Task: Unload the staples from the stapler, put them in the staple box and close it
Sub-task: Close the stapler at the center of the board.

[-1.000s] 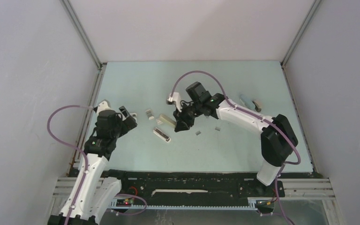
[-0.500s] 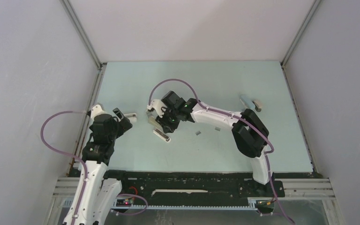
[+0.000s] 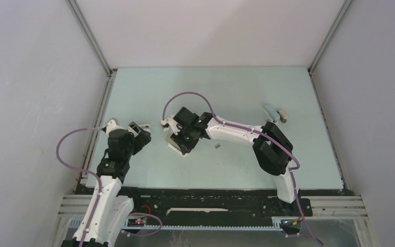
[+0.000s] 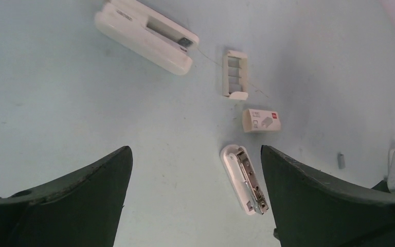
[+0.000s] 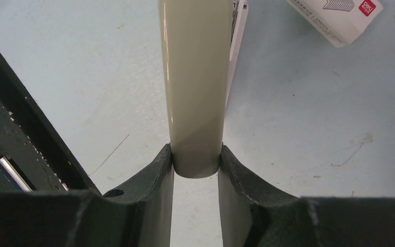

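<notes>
Right pincer (image 5: 195,154) clamped on glossy cream oblong stapler body (image 5: 195,77), long axis in line with fingers, at middle of pale green table (image 3: 247,87). Near it, toward right edge, short silvery-grey staple strip (image 3: 217,146) lay loose; right arm nearer. Left pincer (image 4: 195,149) stood wide apart, empty.

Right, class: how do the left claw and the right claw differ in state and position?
The left claw is wide open; the right claw is shut on a cream stapler piece. The left claw holds nothing between its fingers; the right claw pinches the piece's end. The left claw sits near the left side of the table, the right claw nearer the middle. Both have two dark fingers.
</notes>
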`<state>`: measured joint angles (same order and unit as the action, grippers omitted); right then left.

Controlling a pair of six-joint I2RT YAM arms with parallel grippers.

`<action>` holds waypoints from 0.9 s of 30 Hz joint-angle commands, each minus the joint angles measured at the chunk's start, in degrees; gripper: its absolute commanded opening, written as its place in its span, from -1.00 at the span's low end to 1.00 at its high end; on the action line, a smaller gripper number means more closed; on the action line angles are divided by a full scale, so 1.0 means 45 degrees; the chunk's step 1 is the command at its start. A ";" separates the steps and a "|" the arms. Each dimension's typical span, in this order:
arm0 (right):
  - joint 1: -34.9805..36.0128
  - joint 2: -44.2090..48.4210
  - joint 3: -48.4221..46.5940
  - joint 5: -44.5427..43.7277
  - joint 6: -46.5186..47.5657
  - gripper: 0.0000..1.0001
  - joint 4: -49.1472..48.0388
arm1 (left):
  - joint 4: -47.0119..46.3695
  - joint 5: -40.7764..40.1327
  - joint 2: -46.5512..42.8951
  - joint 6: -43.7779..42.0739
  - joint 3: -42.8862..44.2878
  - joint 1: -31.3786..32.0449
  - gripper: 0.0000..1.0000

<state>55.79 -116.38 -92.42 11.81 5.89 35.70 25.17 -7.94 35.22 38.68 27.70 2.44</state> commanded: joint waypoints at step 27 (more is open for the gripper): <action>0.0766 -0.1328 -0.1185 -0.2190 -0.1518 -0.71 0.0292 | -0.6288 0.3276 0.3148 0.2277 -0.2732 -0.0110 1.00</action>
<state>58.61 -121.12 -94.70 2.83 -0.19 36.56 2.46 4.16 47.40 48.07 17.19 2.37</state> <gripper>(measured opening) 0.393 0.996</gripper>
